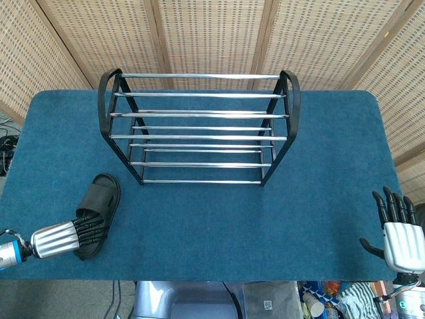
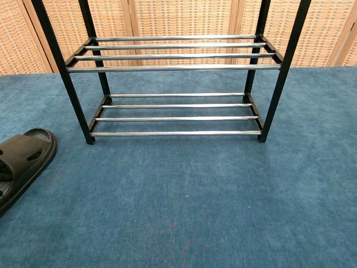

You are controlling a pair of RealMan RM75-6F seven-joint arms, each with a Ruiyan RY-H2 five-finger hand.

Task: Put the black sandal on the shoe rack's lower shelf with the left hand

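The black sandal lies on the blue table cover at the front left, toe pointing toward the shoe rack; its toe end also shows at the left edge of the chest view. My left hand reaches in from the left, its fingers stretched out flat over the sandal's heel half and touching it, not closed around it. The rack's lower shelf holds nothing. My right hand hovers at the table's front right corner, fingers spread, holding nothing.
The rack of black frame and chrome bars stands at the back middle of the blue table cover. Woven screens close off the back. The table's front edge lies just below both hands.
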